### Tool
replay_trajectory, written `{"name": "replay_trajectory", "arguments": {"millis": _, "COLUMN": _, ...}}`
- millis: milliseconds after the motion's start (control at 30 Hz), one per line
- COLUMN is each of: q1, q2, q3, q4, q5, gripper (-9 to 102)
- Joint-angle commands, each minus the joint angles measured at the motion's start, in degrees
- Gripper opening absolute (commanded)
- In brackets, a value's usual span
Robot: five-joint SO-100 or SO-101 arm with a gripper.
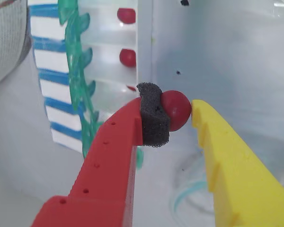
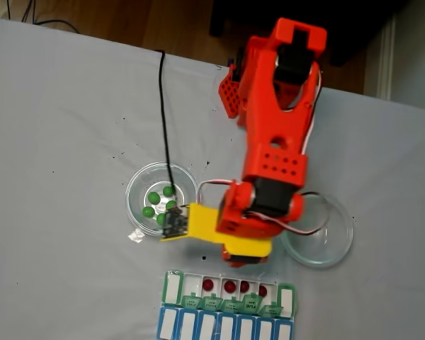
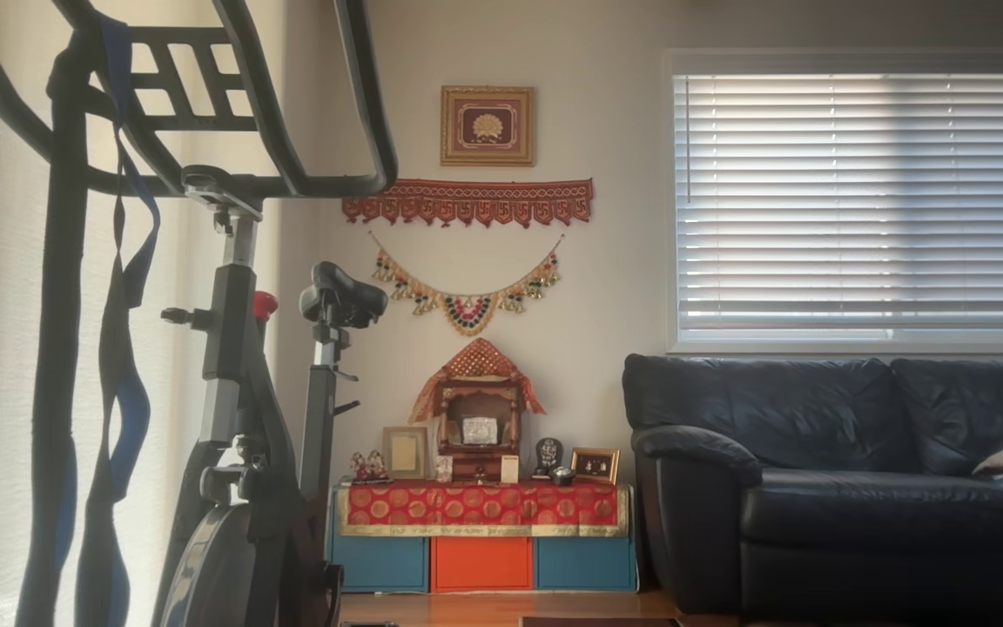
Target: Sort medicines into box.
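Between the foam-padded red finger and the yellow finger, the gripper (image 1: 180, 113) is clamped on a red pill (image 1: 176, 109), pinched at its sides in the wrist view. The landmark is the box (image 2: 171, 287), the organizer at the near table edge in the fixed view. Four red pills (image 2: 208, 284) already sit in its white compartments, under the open green lids (image 2: 230, 305). The gripper hangs just above and beside the box's white row; from the fixed view I cannot tell over which compartment. Done well, the step means bringing the pill squarely over an empty cell, lowering it inside the walls, then parting the fingers slowly, since the glossy bead would bounce or roll. Green pills (image 2: 154, 197) wait in the glass dish (image 2: 136, 185) beyond the box; an empty dish (image 2: 340, 241) lies beyond its other end.
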Motion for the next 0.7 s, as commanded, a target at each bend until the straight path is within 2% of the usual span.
{"name": "replay_trajectory", "arguments": {"millis": 0, "q1": 2.1, "q2": -4.0, "q3": -6.3, "q4": -2.9, "q5": -0.4, "gripper": 2}}
{"name": "replay_trajectory", "arguments": {"millis": 133, "q1": 3.7, "q2": -14.9, "q3": -16.8, "q4": -2.5, "q5": 0.2, "gripper": 2}}
{"name": "replay_trajectory", "arguments": {"millis": 300, "q1": 4.2, "q2": -26.0, "q3": -30.9, "q4": 2.2, "q5": 0.9, "gripper": 2}}
{"name": "replay_trajectory", "arguments": {"millis": 667, "q1": 5.9, "q2": -29.8, "q3": -42.0, "q4": 9.7, "q5": -0.2, "gripper": 2}}
